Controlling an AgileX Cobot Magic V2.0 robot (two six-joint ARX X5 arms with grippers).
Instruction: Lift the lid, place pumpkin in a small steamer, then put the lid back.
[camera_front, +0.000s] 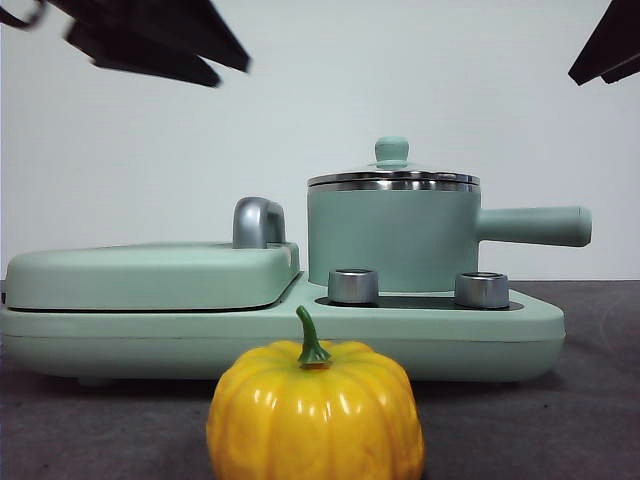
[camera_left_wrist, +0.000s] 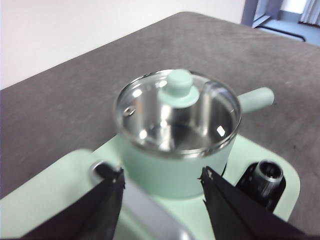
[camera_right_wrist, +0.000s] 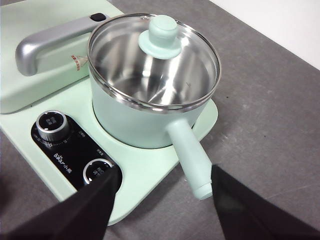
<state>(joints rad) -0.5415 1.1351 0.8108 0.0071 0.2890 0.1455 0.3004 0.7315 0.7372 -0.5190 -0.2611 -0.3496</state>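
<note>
Where the frame ends, the pumpkin (camera_front: 315, 410) is cut off

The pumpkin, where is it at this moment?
In the front view the pumpkin sits on the table nearest the camera, in front of the appliance base, with the lidded small steamer behind it, to the right.

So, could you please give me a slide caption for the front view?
Pumpkin waits before the lidded small steamer; lid in place.
</note>
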